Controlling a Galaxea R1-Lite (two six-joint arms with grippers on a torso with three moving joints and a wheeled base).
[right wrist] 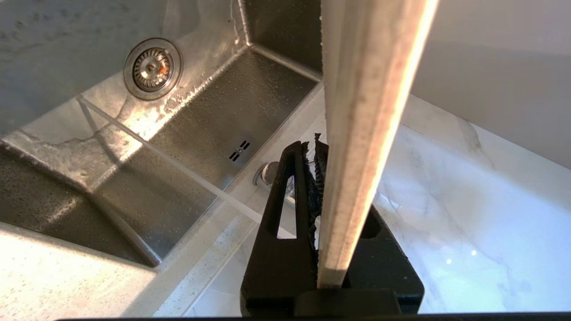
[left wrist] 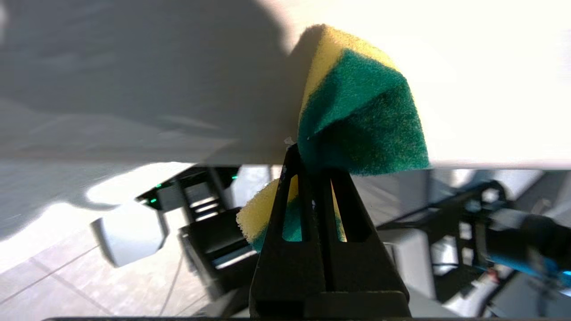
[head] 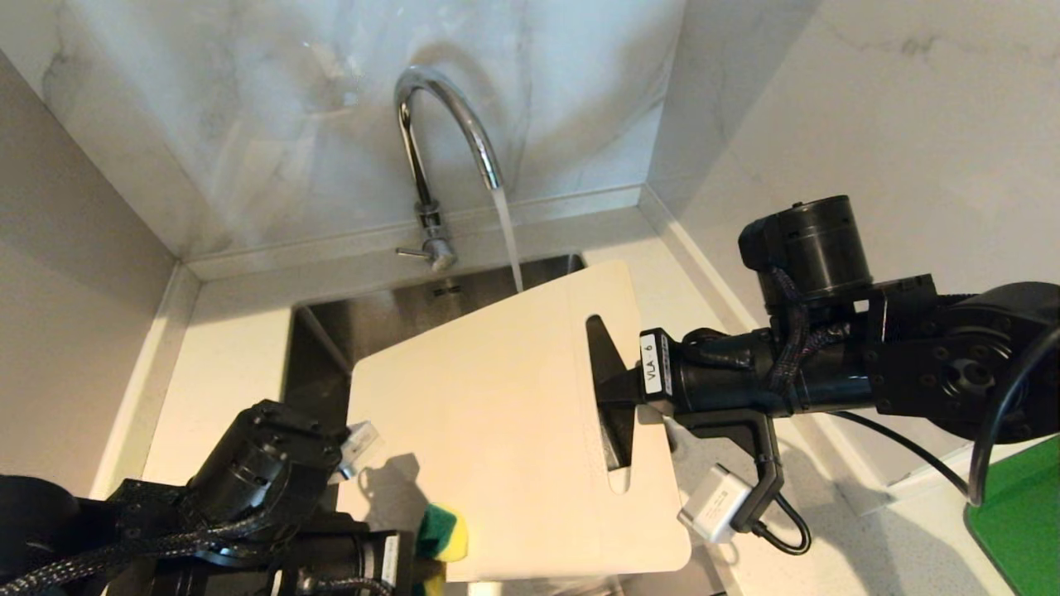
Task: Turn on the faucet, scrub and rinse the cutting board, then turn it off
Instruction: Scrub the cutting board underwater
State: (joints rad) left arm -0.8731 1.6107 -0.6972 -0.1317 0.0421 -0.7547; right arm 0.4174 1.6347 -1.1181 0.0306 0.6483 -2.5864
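Head view shows water running from the tall chrome gooseneck faucet (head: 447,124), the right gripper (head: 614,393) clamping the cream plastic cutting board (head: 489,414) over the steel sink (head: 323,348), the left gripper (head: 426,550) pinching a yellow-green sponge (head: 441,534) at its near edge; scrubbing, rinsing, shut-off apparently remain.

I see a pale speckled worktop (head: 232,348) around a steel sink (right wrist: 250,102); the faucet (head: 431,165) stands at its back edge, a green mat (head: 1023,513) at right.
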